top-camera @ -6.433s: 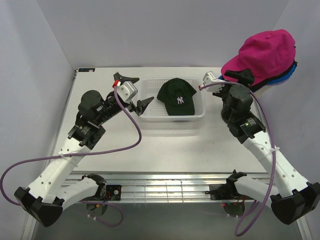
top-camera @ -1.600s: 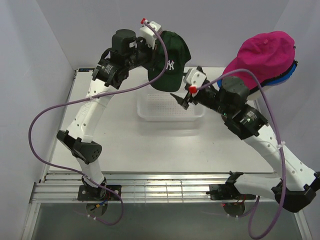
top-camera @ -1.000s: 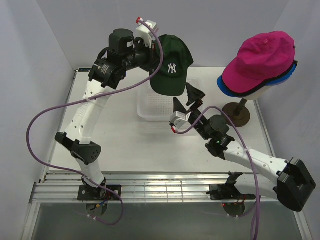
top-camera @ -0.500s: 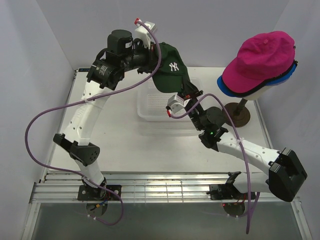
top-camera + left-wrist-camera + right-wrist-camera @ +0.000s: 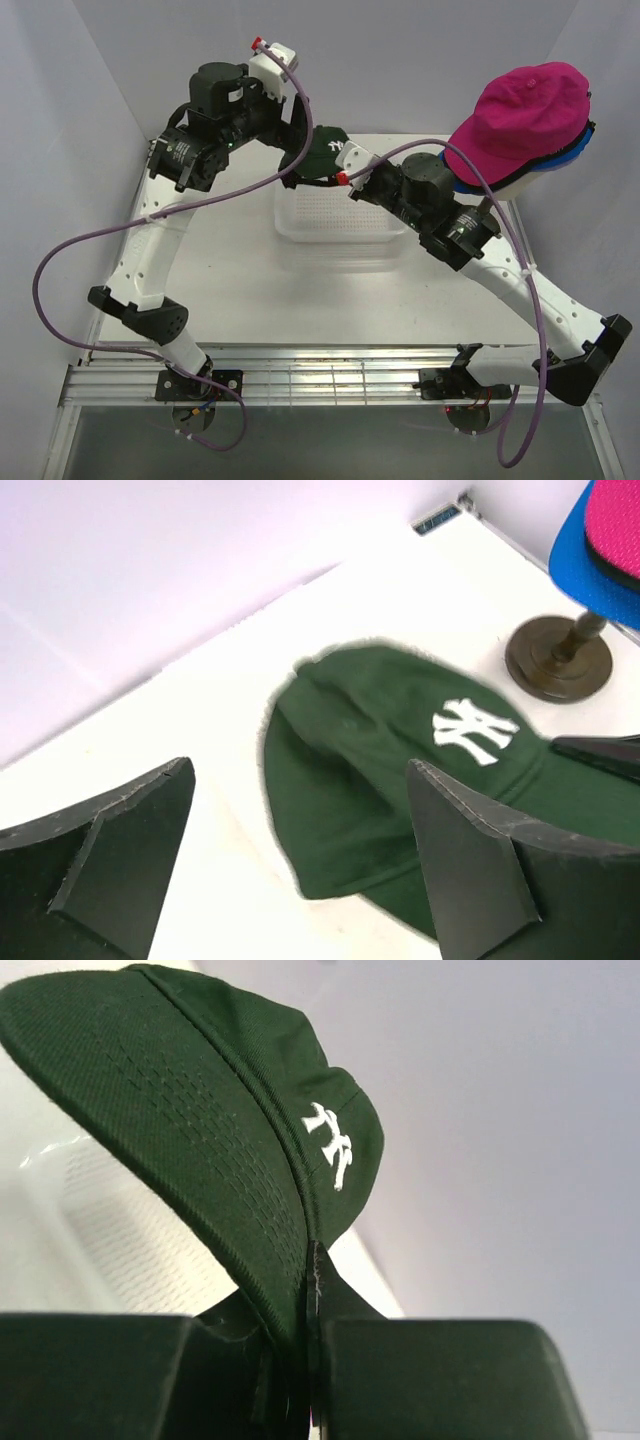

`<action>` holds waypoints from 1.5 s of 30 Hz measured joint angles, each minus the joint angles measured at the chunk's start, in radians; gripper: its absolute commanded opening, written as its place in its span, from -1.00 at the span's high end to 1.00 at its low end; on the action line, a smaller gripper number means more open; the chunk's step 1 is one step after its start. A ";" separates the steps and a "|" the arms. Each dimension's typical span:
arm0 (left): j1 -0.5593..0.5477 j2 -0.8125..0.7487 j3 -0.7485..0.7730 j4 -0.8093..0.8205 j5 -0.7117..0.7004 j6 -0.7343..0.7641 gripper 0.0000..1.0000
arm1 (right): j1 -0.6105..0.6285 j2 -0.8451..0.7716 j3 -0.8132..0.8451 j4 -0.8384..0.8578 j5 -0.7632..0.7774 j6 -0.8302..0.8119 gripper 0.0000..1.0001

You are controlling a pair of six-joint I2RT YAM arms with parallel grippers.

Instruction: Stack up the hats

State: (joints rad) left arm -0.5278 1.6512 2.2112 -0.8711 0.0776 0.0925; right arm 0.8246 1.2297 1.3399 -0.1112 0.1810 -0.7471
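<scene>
The dark green hat [image 5: 322, 156] with a white NY hangs in the air above the basket's far edge. My right gripper [image 5: 343, 167] is shut on its brim [image 5: 215, 1150], and in the right wrist view the jaws [image 5: 311, 1295] pinch the fabric edge. Just left of the hat, my left gripper [image 5: 292, 150] stands open with nothing between its fingers [image 5: 110, 865]; the hat [image 5: 390, 770] lies beyond them. A magenta hat [image 5: 528, 105] tops the stacked hats at the back right, and a bright blue one [image 5: 572, 150] shows beneath it.
A white mesh basket [image 5: 340, 222] sits mid-table below the green hat. The stacked hats rest on a cream mannequin head [image 5: 512, 182]; its brown stand base [image 5: 558, 658] shows in the left wrist view. Side walls close in on both sides.
My right gripper moved in under the green hat and shut on its brim. My left gripper then let go, opened and drew back left. The hat now hangs lower and flatter.
</scene>
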 measured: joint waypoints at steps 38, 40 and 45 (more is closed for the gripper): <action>-0.128 -0.187 -0.275 -0.005 0.473 0.564 0.89 | -0.105 0.119 0.314 -0.520 -0.387 0.370 0.85; -0.130 -0.187 -0.282 0.019 0.451 0.558 1.00 | -0.105 0.119 0.314 -0.532 -0.400 0.372 0.66; -0.137 -0.198 -0.367 0.093 0.404 0.452 1.00 | -0.108 0.117 0.319 -0.542 -0.397 0.367 -0.81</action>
State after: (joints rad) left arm -0.6647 1.4528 1.8446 -0.7776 0.4820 0.5449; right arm 0.7166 1.3468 1.6585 -0.6529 -0.2157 -0.3805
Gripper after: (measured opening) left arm 0.046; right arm 0.735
